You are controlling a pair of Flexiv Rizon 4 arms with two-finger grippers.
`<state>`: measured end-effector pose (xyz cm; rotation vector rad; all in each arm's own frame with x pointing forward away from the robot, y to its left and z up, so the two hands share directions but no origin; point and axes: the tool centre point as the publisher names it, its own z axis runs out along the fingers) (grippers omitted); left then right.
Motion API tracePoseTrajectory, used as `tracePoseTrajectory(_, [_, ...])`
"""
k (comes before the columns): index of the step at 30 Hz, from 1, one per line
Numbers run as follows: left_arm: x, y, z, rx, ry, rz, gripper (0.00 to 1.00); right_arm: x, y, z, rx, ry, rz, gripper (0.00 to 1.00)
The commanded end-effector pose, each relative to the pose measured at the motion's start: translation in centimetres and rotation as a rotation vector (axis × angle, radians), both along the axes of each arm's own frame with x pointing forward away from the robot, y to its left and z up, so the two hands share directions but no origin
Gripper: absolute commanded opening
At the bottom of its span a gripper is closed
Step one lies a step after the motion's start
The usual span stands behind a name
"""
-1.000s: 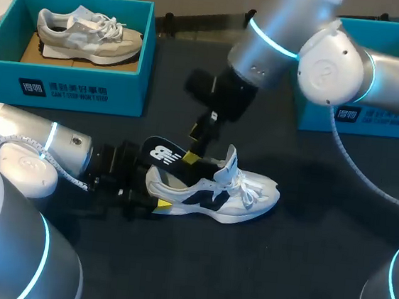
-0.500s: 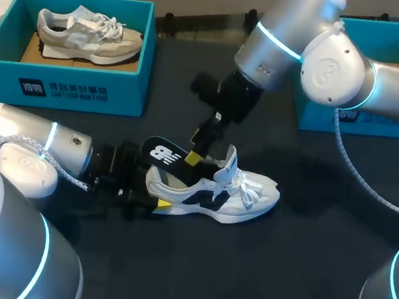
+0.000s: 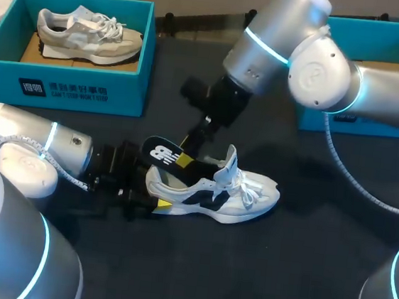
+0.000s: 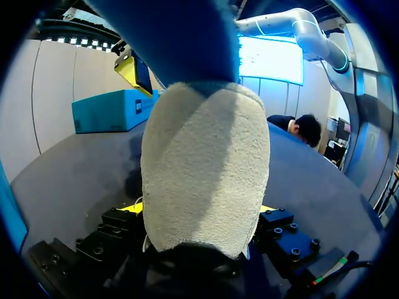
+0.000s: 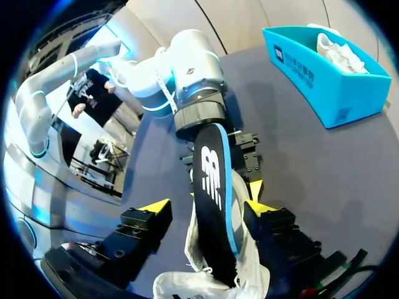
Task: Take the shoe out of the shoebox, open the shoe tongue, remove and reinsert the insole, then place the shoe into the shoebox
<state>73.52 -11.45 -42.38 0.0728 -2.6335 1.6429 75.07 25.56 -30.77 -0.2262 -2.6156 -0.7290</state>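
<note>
Insole [image 3: 162,152] is sticking up out of the shoe [image 3: 213,192] on the desk [image 3: 265,271].
Left jaws are pinching the shoe's heel; right jaws are hanging spread around the insole.

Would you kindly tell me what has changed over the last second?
The right arm swung toward the robot's left, and the right pincer slid a little along the insole toward its heel end. The shoe, the insole propped out of it and the left pincer on the heel stayed put.

shoe [image 3: 218,192] white, black panels | insole [image 3: 159,151] black, white logo, blue rim | shoebox [image 3: 124,88] teal | boxed shoe [image 3: 90,34] grey-beige
</note>
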Motion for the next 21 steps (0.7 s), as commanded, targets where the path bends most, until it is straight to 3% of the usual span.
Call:
tracePoseTrajectory(1, [0.30,0.07,-0.53,0.003,0.000,0.000,0.00,-0.09,0.58,-0.52,0.005,0.005,0.003,0.48])
tracePoseTrajectory(14, [0.30,0.07,-0.53,0.003,0.000,0.000,0.00,-0.53,1.24,-1.40,0.019,0.020,0.012,0.45])
tracePoseTrajectory(21, [0.30,0.07,-0.53,0.003,0.000,0.000,0.00,-0.49,1.08,-1.42,0.021,0.026,0.018,0.31])
